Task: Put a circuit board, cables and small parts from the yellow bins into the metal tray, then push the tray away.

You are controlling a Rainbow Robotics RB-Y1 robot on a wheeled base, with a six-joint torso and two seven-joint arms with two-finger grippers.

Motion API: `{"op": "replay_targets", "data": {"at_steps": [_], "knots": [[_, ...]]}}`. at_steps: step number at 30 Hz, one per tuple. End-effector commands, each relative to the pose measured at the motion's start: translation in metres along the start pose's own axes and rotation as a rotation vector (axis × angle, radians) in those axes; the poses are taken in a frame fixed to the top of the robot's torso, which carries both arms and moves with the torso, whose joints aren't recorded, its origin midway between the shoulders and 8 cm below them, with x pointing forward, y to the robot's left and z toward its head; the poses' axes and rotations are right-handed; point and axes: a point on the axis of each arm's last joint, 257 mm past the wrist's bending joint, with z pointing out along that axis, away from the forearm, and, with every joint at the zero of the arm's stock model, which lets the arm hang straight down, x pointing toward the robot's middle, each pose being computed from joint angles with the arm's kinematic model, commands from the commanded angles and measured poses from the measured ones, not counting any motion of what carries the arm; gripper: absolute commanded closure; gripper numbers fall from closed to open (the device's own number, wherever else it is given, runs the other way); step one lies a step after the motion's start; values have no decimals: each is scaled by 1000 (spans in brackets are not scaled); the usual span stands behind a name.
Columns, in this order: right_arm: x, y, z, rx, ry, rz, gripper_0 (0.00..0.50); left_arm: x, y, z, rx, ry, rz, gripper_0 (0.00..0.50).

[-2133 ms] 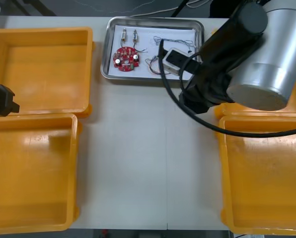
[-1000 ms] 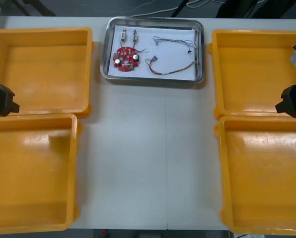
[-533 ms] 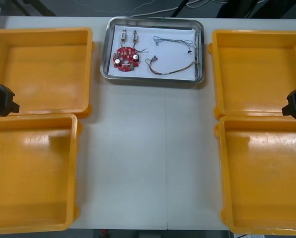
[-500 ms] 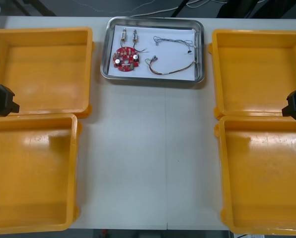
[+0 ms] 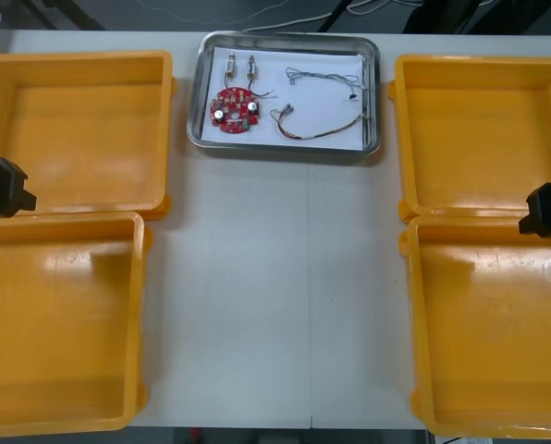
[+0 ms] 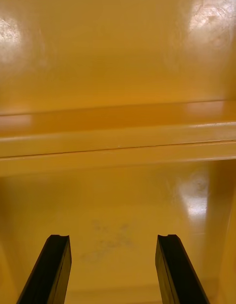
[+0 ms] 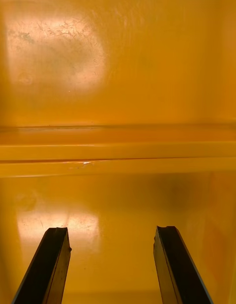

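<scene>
The metal tray (image 5: pixel 375 92), white inside, sits at the table's far middle. In it lie a round red circuit board (image 5: pixel 235 110), two small metal parts (image 5: pixel 240 66), a thin blue and white cable (image 5: pixel 324 78) and a red and yellow cable (image 5: pixel 317 128). My left gripper (image 7: pixel 113 264) hangs open over the joined rims of the two left yellow bins (image 7: pixel 118 152), with nothing between its fingers. My right gripper (image 6: pixel 114 267) is open too, above the rims between the two right yellow bins (image 6: pixel 118 137). Each arm shows as a black part at the front view's side edges, left (image 5: pixel 0 185) and right (image 5: pixel 548 209).
Two yellow bins stand at the left (image 5: pixel 77 125) (image 5: pixel 58 324) and two at the right (image 5: pixel 470 129) (image 5: pixel 488 324); their floors look bare. A wide strip of light table (image 5: pixel 275 296) runs between them, up to the tray.
The right arm has swung away from the tray, where it reached about two seconds ago, out to the right edge over the right bins. The left arm has stayed still.
</scene>
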Motion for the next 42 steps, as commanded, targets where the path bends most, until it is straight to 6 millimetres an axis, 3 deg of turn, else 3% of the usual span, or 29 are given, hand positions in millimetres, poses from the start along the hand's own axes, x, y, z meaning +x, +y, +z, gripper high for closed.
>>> {"op": "replay_targets", "data": {"at_steps": [1,20,42], "knots": [[6,-8,2,0,1,64,0,-5,15,-14,-38,-26,-16,0],[10,5,16,-57,-28,41,0,-5,15,-14,-38,-26,-16,0],[25,3,11,-34,-67,-25,0,-5,15,-14,-38,-26,-16,0]]}}
